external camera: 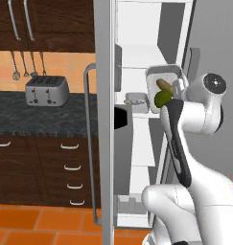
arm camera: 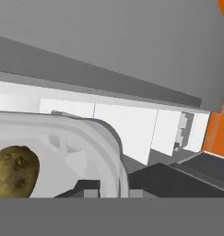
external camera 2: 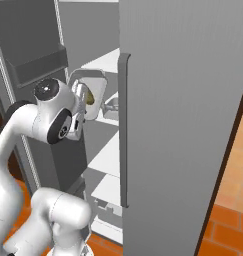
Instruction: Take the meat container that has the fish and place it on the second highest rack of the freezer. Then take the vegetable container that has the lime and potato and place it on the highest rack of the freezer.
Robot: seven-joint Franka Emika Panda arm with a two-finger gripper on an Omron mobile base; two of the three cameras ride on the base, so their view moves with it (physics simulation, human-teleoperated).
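one relation counts for you: freezer racks lie straight ahead of the gripper, top rack above tray level. veg tray is in the air at the open freezer, tilted, long axis running into it; gripper's clamped on its near rim. lime + potato ride inside. fish tray sits on a rack further in. no labels or writing you can read.

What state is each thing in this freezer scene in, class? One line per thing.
freezer: door open, white shelves showing.
vegetable container: lifted and tilted in front of the shelves.
potato: inside that container.
lime: inside it, below the potato.
meat container: resting on a shelf.
gripper: shut on the vegetable container's rim.
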